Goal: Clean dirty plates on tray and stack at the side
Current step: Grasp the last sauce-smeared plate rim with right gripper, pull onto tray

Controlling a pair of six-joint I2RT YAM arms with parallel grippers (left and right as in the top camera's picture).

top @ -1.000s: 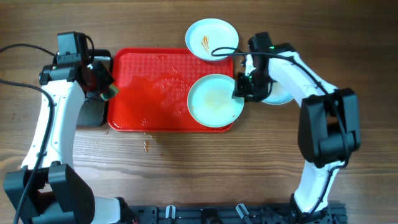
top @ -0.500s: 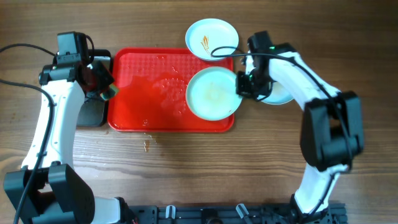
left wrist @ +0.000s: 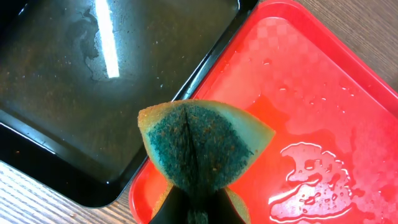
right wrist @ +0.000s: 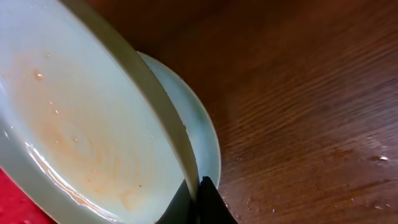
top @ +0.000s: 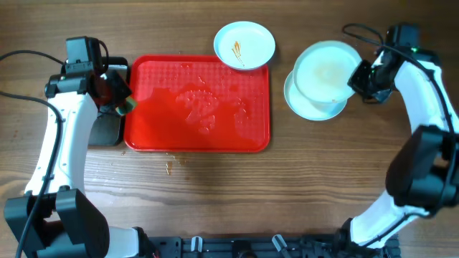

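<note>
The red tray (top: 197, 100) lies wet and bare of plates. My right gripper (top: 361, 77) is shut on the rim of a pale plate (top: 326, 72) with faint orange smears. It holds that plate tilted above another plate (top: 305, 106) lying on the table right of the tray. In the right wrist view the held plate (right wrist: 74, 124) hangs over the lower plate (right wrist: 193, 130), my fingers (right wrist: 198, 202) pinching its rim. A third plate (top: 244, 44) with an orange streak sits behind the tray. My left gripper (top: 118, 100) is shut on a green-yellow sponge (left wrist: 202, 146) over the tray's left edge (left wrist: 298, 93).
A black pan (left wrist: 93, 74) holding shallow water lies left of the tray, also in the overhead view (top: 107, 129). Water pools on the tray (left wrist: 317, 174). Small crumbs (top: 171, 166) lie on the wood in front of the tray.
My right gripper has carried the smeared plate off the tray to the right, over the plate lying on the table. The left arm and sponge have not moved.
</note>
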